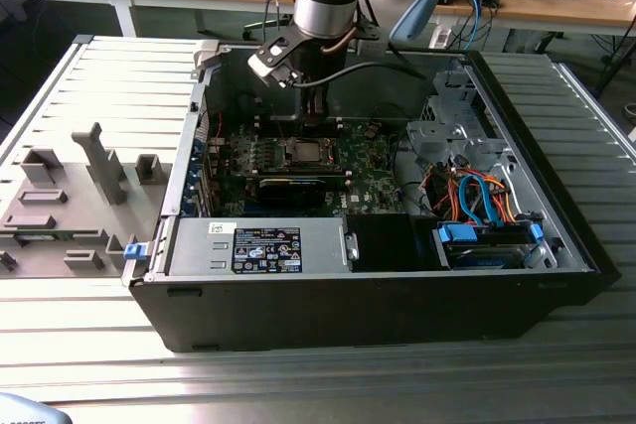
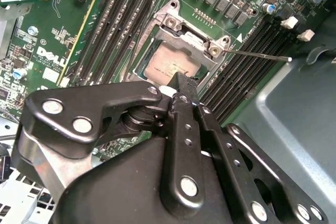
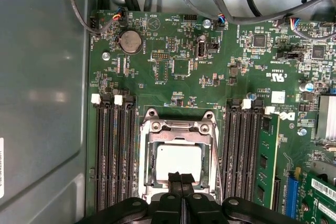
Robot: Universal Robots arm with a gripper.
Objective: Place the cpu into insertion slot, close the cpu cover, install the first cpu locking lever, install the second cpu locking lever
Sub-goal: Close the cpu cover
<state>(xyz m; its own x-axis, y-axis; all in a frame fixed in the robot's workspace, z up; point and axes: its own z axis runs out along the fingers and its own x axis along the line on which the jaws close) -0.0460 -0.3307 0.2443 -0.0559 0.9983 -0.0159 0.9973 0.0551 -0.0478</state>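
The cpu (image 3: pixel 178 160) (image 2: pixel 169 64) lies flat in the insertion slot (image 1: pixel 303 153) on the green board, its pale metal top showing through the square window of the cpu cover (image 3: pixel 178 127) (image 2: pixel 192 37), which lies down over it. My gripper (image 3: pixel 180 181) (image 2: pixel 180 84) hangs just over the chip's edge with its two black fingers pressed together and nothing between them. In the exterior view the gripper (image 1: pixel 316 114) reaches down into the open case above the socket. A thin locking lever (image 2: pixel 262 55) juts out from the socket's corner; another lever wire (image 3: pixel 218 156) runs along the socket's side.
Black memory slots (image 3: pixel 110 150) flank the socket on both sides, one holding a green module (image 3: pixel 266 156). Cables (image 3: pixel 220 3) run over the board's edge. The case wall (image 3: pixel 42 103) is close by. A drive cage and coloured cables (image 1: pixel 477 201) fill the exterior view's right.
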